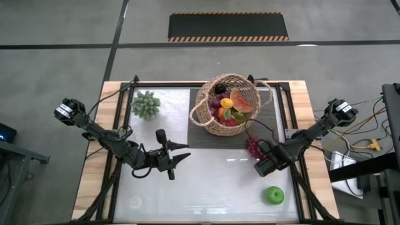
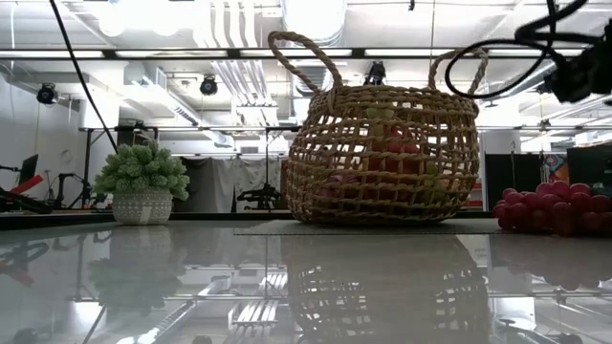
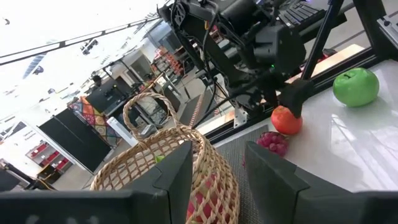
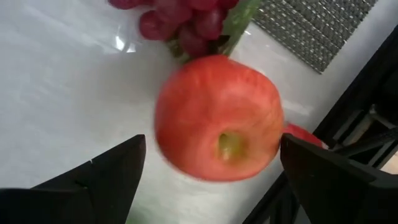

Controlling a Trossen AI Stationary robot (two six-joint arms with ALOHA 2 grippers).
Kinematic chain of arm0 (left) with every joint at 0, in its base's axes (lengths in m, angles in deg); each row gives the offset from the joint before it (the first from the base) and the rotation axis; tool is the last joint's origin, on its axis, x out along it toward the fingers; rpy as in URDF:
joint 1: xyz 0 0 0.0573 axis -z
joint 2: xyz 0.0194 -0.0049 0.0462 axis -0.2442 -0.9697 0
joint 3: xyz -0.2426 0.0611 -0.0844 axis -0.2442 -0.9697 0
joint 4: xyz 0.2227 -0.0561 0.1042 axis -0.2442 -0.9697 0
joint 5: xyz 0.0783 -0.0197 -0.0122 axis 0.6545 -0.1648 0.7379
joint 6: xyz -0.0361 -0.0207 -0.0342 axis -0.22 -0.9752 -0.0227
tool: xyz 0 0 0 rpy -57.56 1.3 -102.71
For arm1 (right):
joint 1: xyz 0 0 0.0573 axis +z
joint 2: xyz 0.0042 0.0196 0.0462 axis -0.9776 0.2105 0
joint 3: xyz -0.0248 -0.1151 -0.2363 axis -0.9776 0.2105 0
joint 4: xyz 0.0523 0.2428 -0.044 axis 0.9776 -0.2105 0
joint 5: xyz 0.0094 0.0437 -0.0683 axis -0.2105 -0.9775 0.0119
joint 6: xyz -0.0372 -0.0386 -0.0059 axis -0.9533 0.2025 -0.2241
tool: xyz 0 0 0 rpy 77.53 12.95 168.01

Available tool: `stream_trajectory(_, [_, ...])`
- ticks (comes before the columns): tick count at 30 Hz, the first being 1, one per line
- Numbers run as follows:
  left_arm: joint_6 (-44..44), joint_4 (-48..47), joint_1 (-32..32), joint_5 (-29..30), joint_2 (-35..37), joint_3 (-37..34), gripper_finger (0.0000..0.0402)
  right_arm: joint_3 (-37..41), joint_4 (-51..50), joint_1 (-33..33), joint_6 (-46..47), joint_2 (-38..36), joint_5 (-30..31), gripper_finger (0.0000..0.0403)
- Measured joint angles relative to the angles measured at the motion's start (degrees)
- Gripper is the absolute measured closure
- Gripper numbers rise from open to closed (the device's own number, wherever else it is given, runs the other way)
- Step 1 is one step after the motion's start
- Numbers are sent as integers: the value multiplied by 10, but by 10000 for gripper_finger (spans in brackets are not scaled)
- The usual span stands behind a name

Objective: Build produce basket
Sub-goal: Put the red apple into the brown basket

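Produce fills the round wicker basket [image 1: 229, 104], which stands on a dark mat [image 1: 203, 134] at the far middle of the desk [image 1: 212, 181], with orange, red and purple fruit visible inside. Just beside the mat's near right corner lies a bunch of red grapes [image 1: 253, 147], and next to it the right tool [image 1: 265, 164] hovers low over the desk with its fingers spread wide apart; its wrist view shows a red apple [image 4: 217, 118] between them, touching neither finger. A green apple [image 1: 274, 195] sits alone near the desk's front right corner. The left tool [image 1: 177, 160] waits over the desk's middle left, in front of the basket, fingers partly apart and gripping nothing. A small green potted plant [image 1: 145, 104] stands at the far left, well apart from the basket.
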Motion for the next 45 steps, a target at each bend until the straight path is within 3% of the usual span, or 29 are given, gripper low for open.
stream_trajectory(7, [0,0,0,0,0,0,273,29,13,0,-4,-1,-9,60])
stream_trajectory(16, [14,0,-1,0,0,0,273,5,16,0,-29,0,-25,120])
stream_trajectory(21, [47,0,-1,3,1,0,273,-49,63,8,-126,0,-81,125])
stream_trajectory(25, [73,-1,-1,13,3,0,273,-108,136,8,-198,0,-82,118])
stream_trajectory(27, [80,0,-2,15,6,0,273,-141,160,8,-232,0,-51,117])
stream_trajectory(33, [117,0,-8,14,7,0,273,-256,176,-2,-383,1,139,116])
stream_trajectory(37, [136,-1,-9,14,7,0,273,-331,176,-26,-471,1,233,116])
stream_trajectory(45, [148,-1,-9,24,23,-15,273,-467,118,-151,-641,55,258,115])
